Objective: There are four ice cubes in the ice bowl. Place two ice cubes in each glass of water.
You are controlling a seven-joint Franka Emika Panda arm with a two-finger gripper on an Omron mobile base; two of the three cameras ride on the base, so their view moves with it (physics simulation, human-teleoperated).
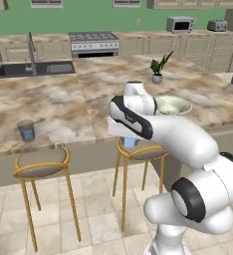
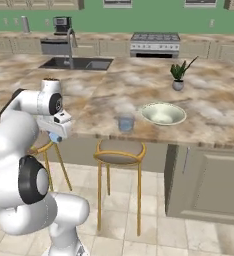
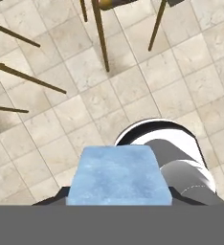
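The broad marble-patterned surface [image 1: 78, 99], veined in tan and grey, carries everything of the task. Two round stools with brass-coloured metal legs and padded brown seats [image 1: 41, 162] stand on the pale tiled floor [image 3: 133, 86] at its near edge. On the surface, the wide shallow cream-green ice bowl [image 2: 163, 113] with a lighter rim sits near the front edge. The right base view shows one short clear bluish glass of water [image 2: 126, 123] just beside the bowl. The left base view shows the other short clear bluish glass of water [image 1: 26, 130] well apart, close to the surface's near edge above the left stool. A small grey pot with a green leafy plant [image 1: 158, 69] stands behind the bowl.

The end effector [image 3: 118, 203] hangs off the surface's edge, pointing down over the floor. The hand view shows what the base views barely do: a light-blue, frosted, translucent ice cube [image 3: 117, 175] pinched between the dark fingertips, with the tiles and stool legs beyond it. In the right base view the cube shows as a small blue patch under the white hand.
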